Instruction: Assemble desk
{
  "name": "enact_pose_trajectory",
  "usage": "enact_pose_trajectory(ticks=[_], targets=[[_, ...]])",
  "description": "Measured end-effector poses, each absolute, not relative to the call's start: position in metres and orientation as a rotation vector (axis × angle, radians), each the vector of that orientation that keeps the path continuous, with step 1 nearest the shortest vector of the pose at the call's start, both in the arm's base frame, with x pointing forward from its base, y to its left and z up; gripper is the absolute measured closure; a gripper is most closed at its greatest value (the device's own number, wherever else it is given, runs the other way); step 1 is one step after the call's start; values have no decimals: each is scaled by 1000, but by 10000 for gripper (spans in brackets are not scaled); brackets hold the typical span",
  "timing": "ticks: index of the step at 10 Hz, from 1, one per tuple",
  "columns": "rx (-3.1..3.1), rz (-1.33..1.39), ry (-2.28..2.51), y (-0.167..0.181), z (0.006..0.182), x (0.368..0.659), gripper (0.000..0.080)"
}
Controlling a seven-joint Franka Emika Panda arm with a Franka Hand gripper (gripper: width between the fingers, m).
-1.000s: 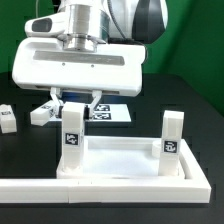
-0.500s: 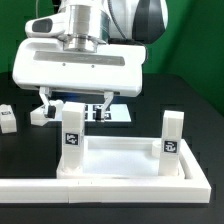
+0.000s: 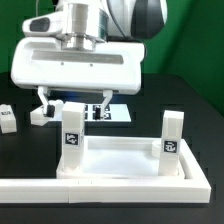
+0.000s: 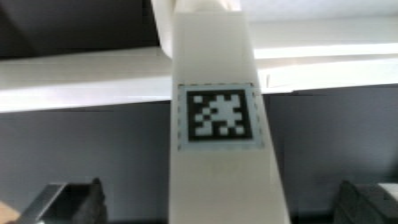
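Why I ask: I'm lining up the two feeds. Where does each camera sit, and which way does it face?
Exterior view: off the arm, low, facing the desk top; the arm's open fingers flank the leg at the exterior view's left; another leg stands opposite.
Wrist view: on the wrist, looking down that leg along its tagged face; both fingers show, clear of it.
Shared: that leg and the open fingers.

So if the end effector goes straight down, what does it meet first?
Likely the upright leg: it stands centred under the end effector, whose open fingers would pass either side of it toward the desk top. Depth is uncertain.
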State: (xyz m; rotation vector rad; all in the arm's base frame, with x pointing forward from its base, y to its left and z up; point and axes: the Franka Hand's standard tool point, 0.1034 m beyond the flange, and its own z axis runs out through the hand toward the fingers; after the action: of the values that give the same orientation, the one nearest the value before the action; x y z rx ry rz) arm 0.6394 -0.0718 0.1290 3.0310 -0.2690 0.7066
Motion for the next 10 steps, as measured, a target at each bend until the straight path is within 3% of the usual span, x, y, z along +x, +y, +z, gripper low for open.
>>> enact_pose_trajectory(ticks=[1, 2, 8, 10], targets=[[3053, 685, -279, -74, 140, 648, 150], [3073, 649, -279, -73, 139, 650, 150], [3244, -32, -327, -65, 112, 652, 150], [3241, -25, -330, -67, 110, 654, 177]])
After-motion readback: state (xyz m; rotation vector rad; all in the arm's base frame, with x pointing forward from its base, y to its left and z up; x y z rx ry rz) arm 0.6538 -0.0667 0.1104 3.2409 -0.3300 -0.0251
